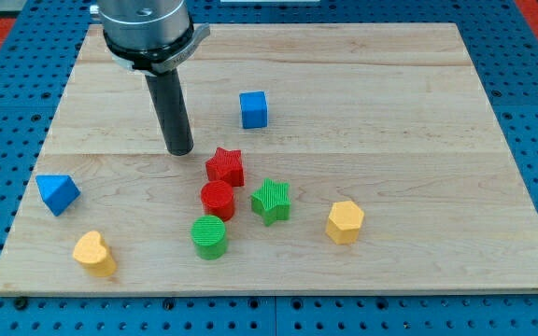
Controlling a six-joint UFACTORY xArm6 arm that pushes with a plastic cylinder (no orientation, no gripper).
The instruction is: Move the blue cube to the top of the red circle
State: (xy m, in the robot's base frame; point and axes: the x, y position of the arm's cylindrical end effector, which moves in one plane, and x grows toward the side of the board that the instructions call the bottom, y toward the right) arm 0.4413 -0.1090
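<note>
The blue cube (254, 109) sits on the wooden board above the middle cluster. The red circle (218, 200) lies lower, just below a red star (225, 167) that stands between it and the cube. My tip (180, 150) rests on the board to the left of the red star and down-left of the blue cube, touching no block.
A green star (272, 201) lies right of the red circle and a green circle (209, 236) below it. A yellow hexagon (345, 222) is at lower right, a yellow heart (94, 253) at lower left, and a blue triangle (57, 193) at the left. The board's edge (278, 289) runs along the bottom.
</note>
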